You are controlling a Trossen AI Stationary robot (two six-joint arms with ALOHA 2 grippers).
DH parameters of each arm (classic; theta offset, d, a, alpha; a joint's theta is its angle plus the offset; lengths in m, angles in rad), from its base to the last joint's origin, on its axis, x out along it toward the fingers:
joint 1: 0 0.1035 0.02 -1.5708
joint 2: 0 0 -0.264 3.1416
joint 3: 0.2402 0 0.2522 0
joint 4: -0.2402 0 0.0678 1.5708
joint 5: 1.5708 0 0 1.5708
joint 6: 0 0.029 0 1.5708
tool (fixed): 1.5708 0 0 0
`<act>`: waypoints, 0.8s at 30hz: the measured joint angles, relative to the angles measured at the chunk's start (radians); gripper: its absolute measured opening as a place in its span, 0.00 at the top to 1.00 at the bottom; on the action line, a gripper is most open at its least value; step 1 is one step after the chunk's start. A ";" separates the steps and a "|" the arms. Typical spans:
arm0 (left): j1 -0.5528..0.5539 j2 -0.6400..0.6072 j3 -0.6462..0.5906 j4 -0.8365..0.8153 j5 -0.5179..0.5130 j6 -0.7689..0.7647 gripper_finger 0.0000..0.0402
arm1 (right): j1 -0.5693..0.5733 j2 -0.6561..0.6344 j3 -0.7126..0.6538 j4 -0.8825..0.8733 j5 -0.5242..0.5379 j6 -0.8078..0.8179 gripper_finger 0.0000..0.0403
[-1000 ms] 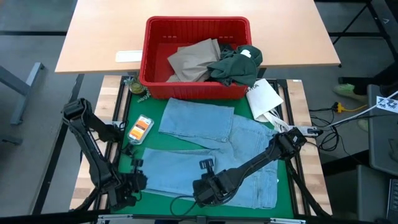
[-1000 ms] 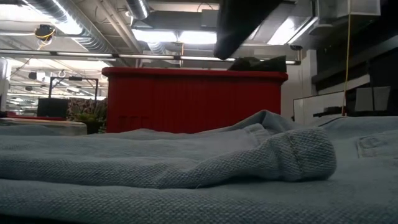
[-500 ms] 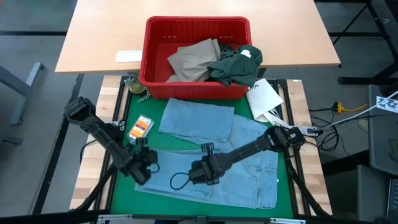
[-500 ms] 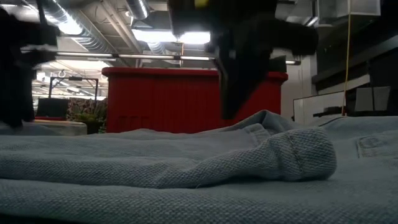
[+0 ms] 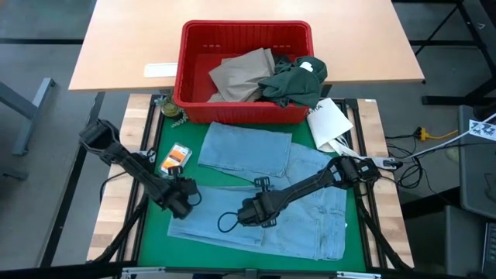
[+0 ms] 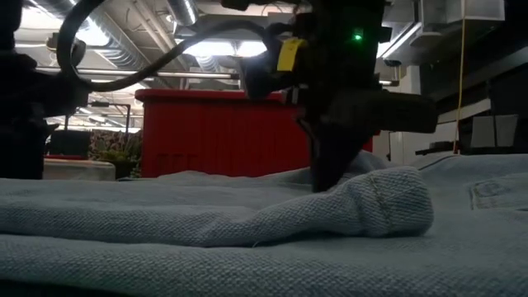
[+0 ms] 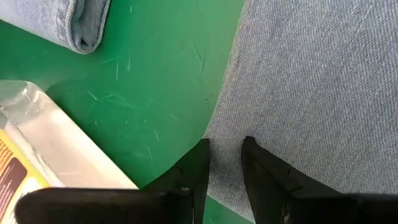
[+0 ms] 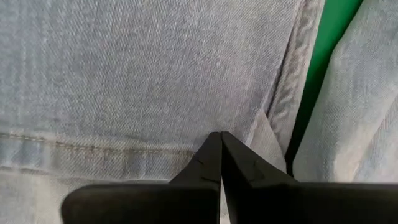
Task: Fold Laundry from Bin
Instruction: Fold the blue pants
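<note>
A light blue garment [image 5: 244, 147] lies spread on the green mat [image 5: 198, 128], its near part bunched into a ridge [image 6: 363, 206]. My left gripper [image 5: 183, 203] stands open at the garment's left edge [image 7: 214, 118], one finger over the mat and the other over the cloth. My right gripper [image 5: 254, 213] is shut and points down at the middle of the garment. The red bin [image 5: 246, 25] stands behind the mat. In it lie tan trousers [image 5: 240, 74], and a dark green garment [image 5: 294, 81] hangs over its right rim. My left gripper [image 7: 224, 149] points down at the cloth's left edge; whether its tips touch the cloth or the mat, I cannot tell. My right gripper [image 8: 219, 134] comes from above, pointing steeply down. Its shut fingertips [image 6: 328, 177] meet the flat cloth beside a stitched seam edge [image 8: 273, 118], just behind the ridge.
A clear packet with an orange label [image 5: 174, 157] lies on the mat left of the garment, close to my left gripper. A white packet [image 5: 329, 122] leans at the bin's right corner. A small cluttered item [image 5: 170, 108] sits at the mat's far left.
My left gripper has come from the table's near left corner, going right, toward the far edge and down, to the garment's left edge. My right gripper has gone from the near edge farther in and down onto the cloth. The ridge beside it is about as high as before.
</note>
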 joint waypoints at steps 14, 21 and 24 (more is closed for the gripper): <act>-0.024 -0.144 0.193 -0.192 0.222 0.006 0.84 | 0.034 0.000 0.155 -0.038 -0.027 -0.070 1.00; -0.061 -0.148 0.194 -0.181 0.217 0.006 0.84 | 0.035 0.000 0.182 -0.024 -0.140 -0.085 1.00; -0.061 -0.148 0.194 -0.178 0.214 0.008 0.84 | 0.035 0.000 0.182 -0.023 -0.149 -0.085 1.00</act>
